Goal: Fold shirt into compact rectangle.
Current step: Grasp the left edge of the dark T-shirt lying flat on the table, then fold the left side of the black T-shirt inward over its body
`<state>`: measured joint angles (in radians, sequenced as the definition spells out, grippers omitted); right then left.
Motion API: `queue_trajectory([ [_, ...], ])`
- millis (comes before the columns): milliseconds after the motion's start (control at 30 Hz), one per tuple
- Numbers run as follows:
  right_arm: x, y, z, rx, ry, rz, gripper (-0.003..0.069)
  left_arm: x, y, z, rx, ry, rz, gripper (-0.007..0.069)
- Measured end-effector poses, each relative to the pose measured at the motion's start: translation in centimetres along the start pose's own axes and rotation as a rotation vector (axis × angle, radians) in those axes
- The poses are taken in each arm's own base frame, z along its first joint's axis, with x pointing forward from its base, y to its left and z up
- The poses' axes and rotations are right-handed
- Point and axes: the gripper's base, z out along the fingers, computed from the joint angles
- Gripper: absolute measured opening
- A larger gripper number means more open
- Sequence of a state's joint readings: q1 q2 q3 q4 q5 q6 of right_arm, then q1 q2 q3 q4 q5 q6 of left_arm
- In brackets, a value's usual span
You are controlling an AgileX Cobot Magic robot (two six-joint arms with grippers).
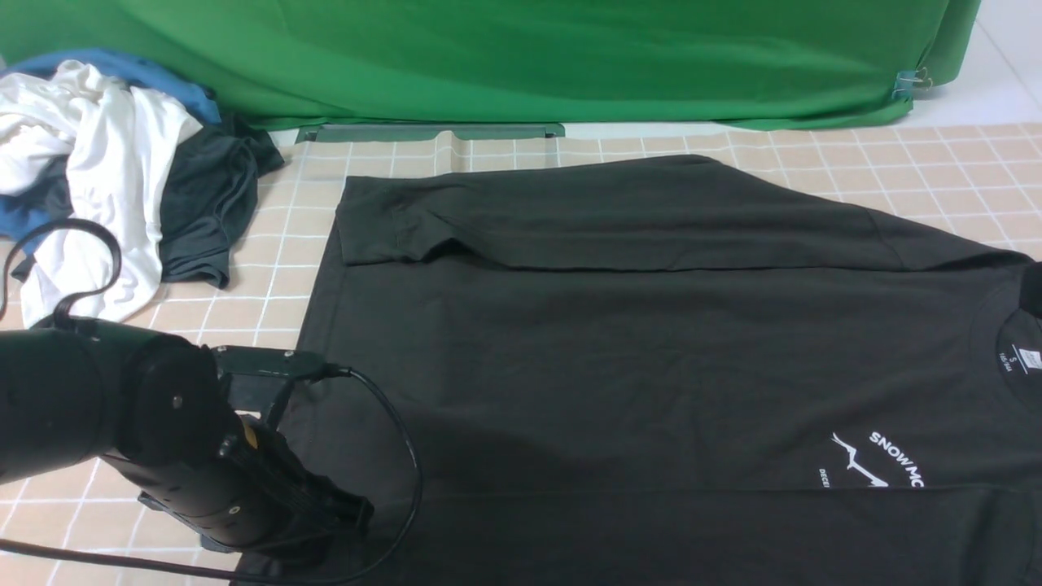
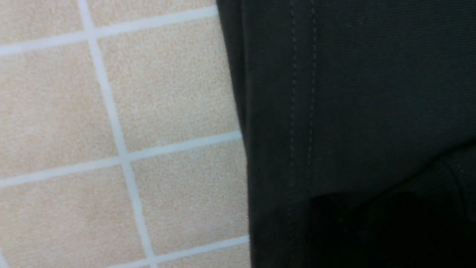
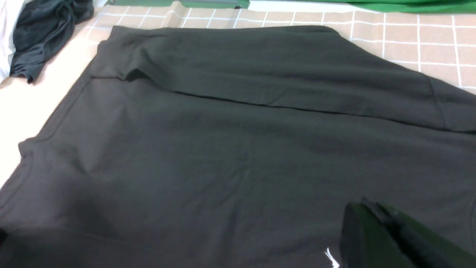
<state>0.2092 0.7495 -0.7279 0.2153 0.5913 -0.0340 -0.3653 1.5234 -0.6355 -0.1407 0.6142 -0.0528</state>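
- The shirt lies flat on the table, filling the centre out to 3 o'clock, where its neck label sits. Its far long side is folded inward, forming a flap along 12 o'clock.
- The left gripper sits low at 7 o'clock by the hem, probably to take the near corner. I cannot tell how wide its jaws stand or whether they hold cloth.
- The right gripper hovers above the logo side, jaws closed on nothing.
- Bare table lies at 9 o'clock. The clothes pile at 10 o'clock is near the shirt's far corner but apart from it.
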Motion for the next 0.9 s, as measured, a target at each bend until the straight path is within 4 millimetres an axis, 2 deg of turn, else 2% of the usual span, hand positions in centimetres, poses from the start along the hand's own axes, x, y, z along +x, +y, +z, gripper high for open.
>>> queue_trajectory([
  [33, 0.0, 0.0, 0.0, 0.0, -0.001, -0.001, 0.0044, 0.0, 0.0, -0.1, 0.003, -0.002, -0.002, 0.0086],
  [100, 0.0, 0.0, 0.0, 0.0, -0.001, -0.004, 0.0046, 0.2, -0.1, -0.5, 0.003, 0.001, 0.004, 0.0042],
  [233, 0.0, 0.0, 0.0, 0.0, -0.001, -0.022, 0.005, 0.7, -0.2, -2.0, 0.01, -0.014, 0.012, 0.0034],
  [433, 0.0, 0.0, 0.0, 0.0, -0.004, -0.024, 0.0054, -0.2, -0.8, -7.5, 0.038, -0.147, 0.037, 0.0034],
  [633, -0.2, 0.0, 0.0, 0.001, -0.02, -0.025, 0.0061, -3.3, -1.1, -11.5, -0.002, -0.289, 0.044, 0.0034],
  [733, -0.3, 0.0, 0.0, 0.002, -0.032, -0.025, 0.0069, -5.8, -1.1, -13.2, -0.057, -0.366, 0.039, 0.0034],
  [767, -0.3, 0.0, 0.0, 0.002, -0.035, -0.025, 0.0069, -5.8, -1.1, -13.2, -0.057, -0.366, 0.039, 0.0034],
  [800, -0.4, 0.0, 0.0, 0.002, -0.04, -0.026, 0.0071, -7.0, -1.1, -13.6, -0.081, -0.384, 0.042, 0.0034],
  [900, -0.5, 0.0, 0.0, 0.003, -0.05, -0.026, 0.0071, -9.0, -1.2, -13.5, -0.106, -0.396, 0.05, 0.0034],
])
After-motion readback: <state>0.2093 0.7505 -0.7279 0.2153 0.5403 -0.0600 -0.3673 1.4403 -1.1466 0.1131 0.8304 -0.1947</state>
